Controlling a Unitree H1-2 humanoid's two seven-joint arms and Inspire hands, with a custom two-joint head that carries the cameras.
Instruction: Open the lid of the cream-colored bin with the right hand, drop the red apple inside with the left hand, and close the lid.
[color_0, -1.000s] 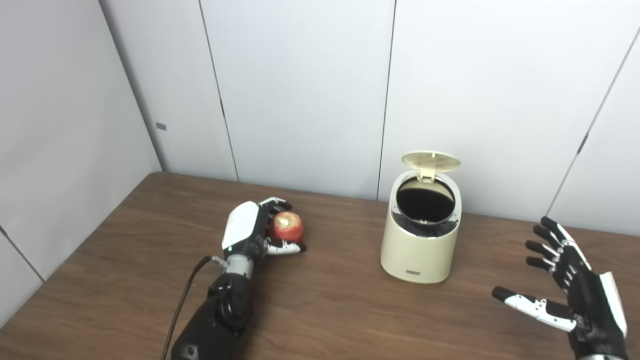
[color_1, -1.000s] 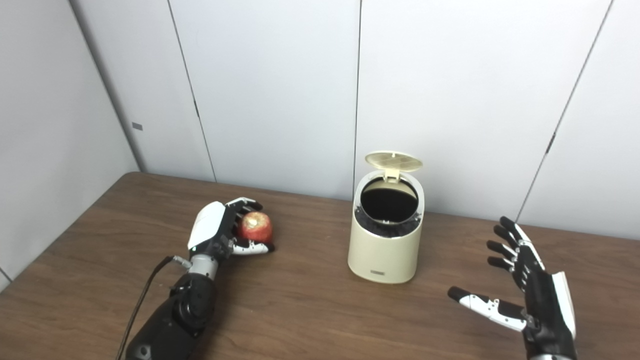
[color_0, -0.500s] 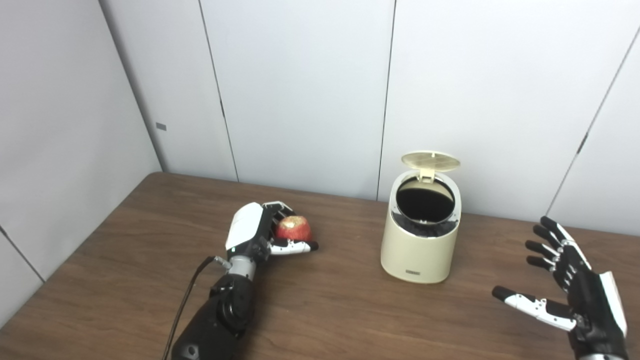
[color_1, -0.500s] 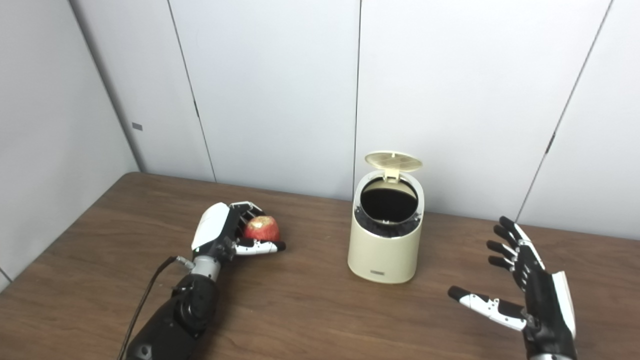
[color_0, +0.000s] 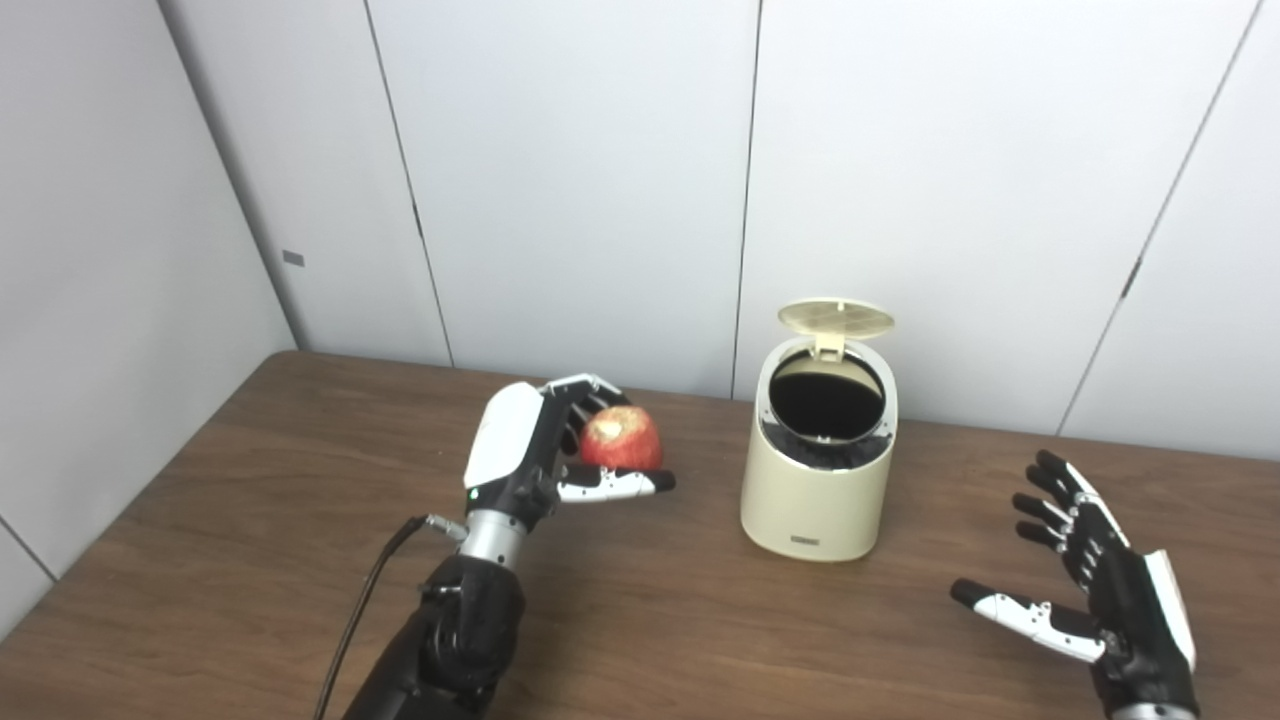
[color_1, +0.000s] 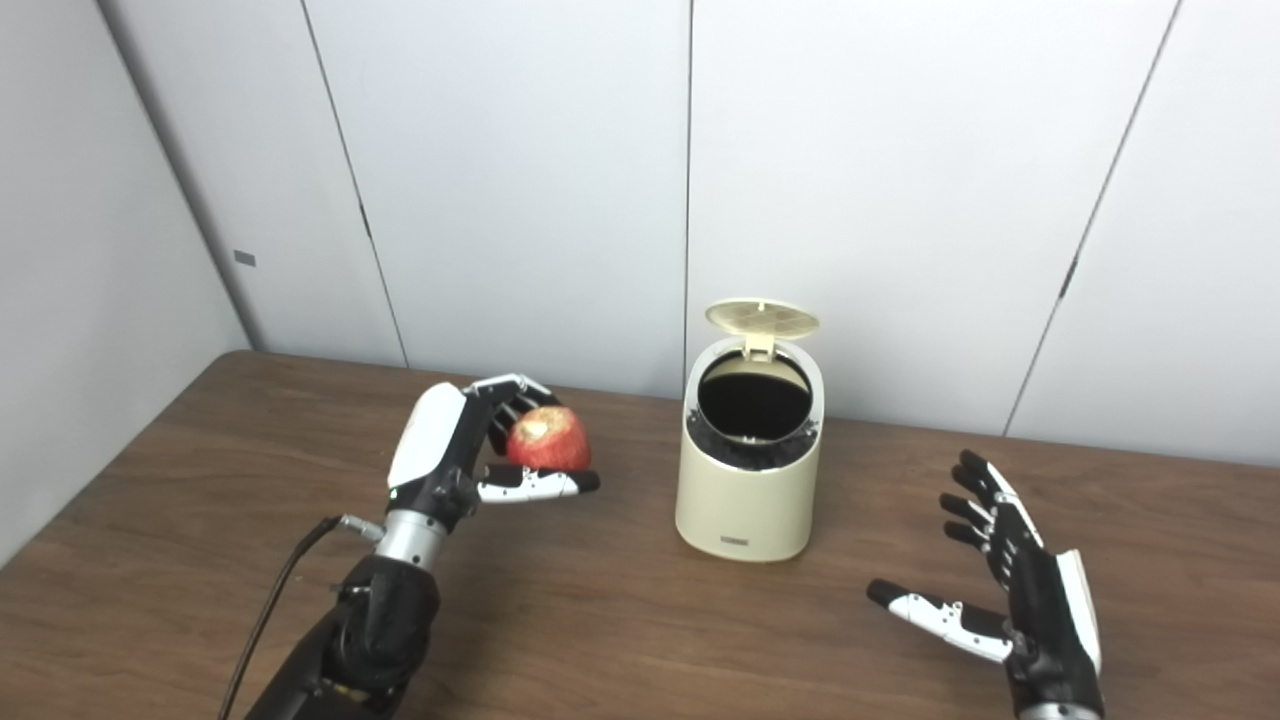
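Observation:
The cream-colored bin (color_0: 818, 490) stands on the brown table (color_0: 250, 500) with its round lid (color_0: 835, 318) tipped up at the back, showing a dark inside. My left hand (color_0: 540, 450) is shut on the red apple (color_0: 621, 438) and holds it above the table, left of the bin. At the lower right my right hand (color_0: 1100, 590) hovers open, fingers spread, apart from the bin.
Grey wall panels (color_0: 600, 180) rise right behind the table and along its left side. A black cable (color_0: 360, 610) runs down from my left wrist. Bare tabletop lies between the bin and each hand.
My left hand has lifted the apple off the table and carried it right, toward the bin. The camera has shifted a little. The right hand stays open in place.

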